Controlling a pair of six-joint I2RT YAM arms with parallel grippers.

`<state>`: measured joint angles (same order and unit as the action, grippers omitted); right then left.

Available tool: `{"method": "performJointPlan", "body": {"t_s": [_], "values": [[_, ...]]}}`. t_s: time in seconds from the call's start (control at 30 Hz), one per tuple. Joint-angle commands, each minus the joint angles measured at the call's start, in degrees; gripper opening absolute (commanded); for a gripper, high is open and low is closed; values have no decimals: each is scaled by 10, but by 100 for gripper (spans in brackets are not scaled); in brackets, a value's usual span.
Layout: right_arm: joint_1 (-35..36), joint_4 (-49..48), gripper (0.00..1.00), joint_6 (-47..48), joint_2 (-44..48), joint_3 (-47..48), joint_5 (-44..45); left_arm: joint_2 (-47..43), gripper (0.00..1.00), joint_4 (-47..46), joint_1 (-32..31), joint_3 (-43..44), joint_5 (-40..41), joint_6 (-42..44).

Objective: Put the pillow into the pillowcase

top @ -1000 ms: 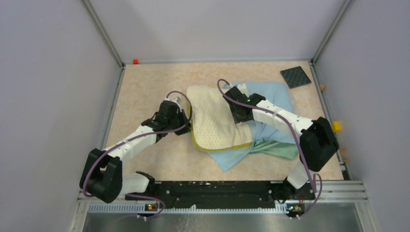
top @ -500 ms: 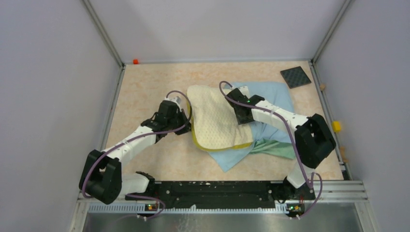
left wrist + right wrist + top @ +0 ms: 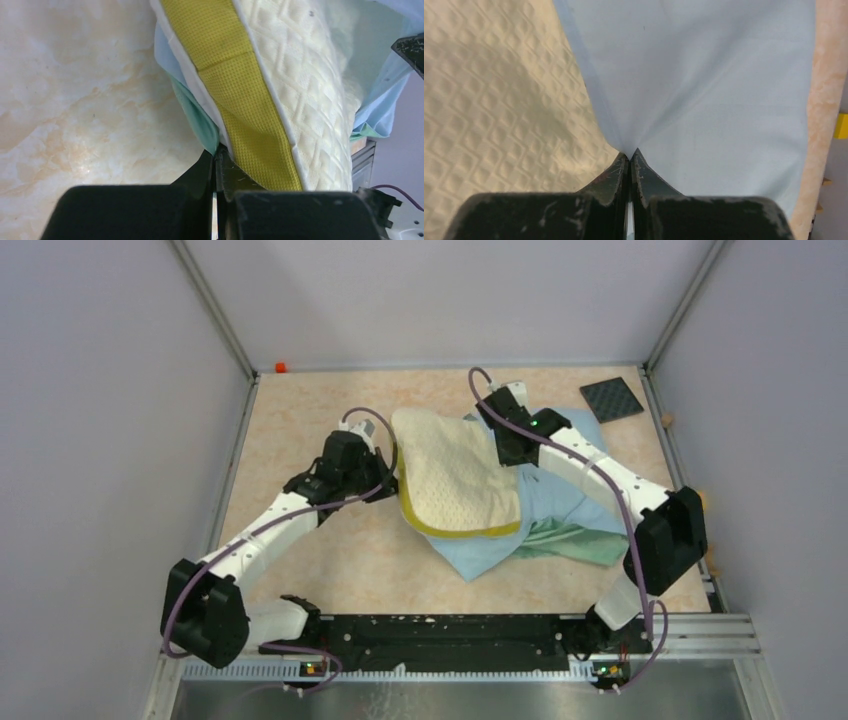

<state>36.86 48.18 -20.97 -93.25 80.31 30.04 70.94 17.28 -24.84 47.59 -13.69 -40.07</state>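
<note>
The cream-white quilted pillow (image 3: 455,480) lies on top of the light-blue pillowcase (image 3: 565,490), whose green reverse (image 3: 575,542) shows at the near right. At the pillow's left edge, my left gripper (image 3: 392,482) is shut on the pillowcase's green-blue edge (image 3: 200,117), right beside the pillow's yellow band (image 3: 235,95). My right gripper (image 3: 508,455) is at the pillow's far right side. It is shut on a pinch of the light-blue pillowcase (image 3: 704,90), with the pillow (image 3: 499,100) just to its left.
A black textured mat (image 3: 611,398) lies at the back right corner. A small orange piece (image 3: 280,367) sits at the back left corner. A yellow piece (image 3: 695,502) sticks out at the right rail. Walls close in the left, right and far sides.
My right gripper has shut on the blue fabric and moved toward the far side. The left gripper shifted slightly the same way, and the pillow moved with them.
</note>
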Motion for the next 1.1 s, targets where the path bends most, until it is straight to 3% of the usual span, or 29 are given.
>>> {"method": "performJointPlan", "body": {"t_s": [0.0, 0.2, 0.43, 0.57, 0.7, 0.87, 0.97, 1.07], "values": [[-6, 33, 0, 9, 49, 116, -26, -41, 0, 1, 1, 86, -6, 32], [-6, 81, 0, 8, 59, 306, -95, -54, 0, -1, 0, 255, -30, 60], [-25, 20, 0, 3, 68, 462, -167, 16, 0, -65, 0, 511, -13, 70], [-85, -26, 0, -23, 66, 506, -222, 57, 0, -80, 0, 614, 20, 59], [-158, -59, 0, -79, 62, 524, -311, 73, 0, -91, 0, 663, 66, 54], [-140, -84, 0, -98, 79, 476, -376, 134, 0, -71, 1, 757, 109, 74], [-142, -101, 0, -78, 107, 457, -351, 173, 0, -67, -2, 798, 58, 63], [-230, -65, 0, -93, 76, 533, -393, 189, 0, -44, -55, 819, 29, 87]]}}
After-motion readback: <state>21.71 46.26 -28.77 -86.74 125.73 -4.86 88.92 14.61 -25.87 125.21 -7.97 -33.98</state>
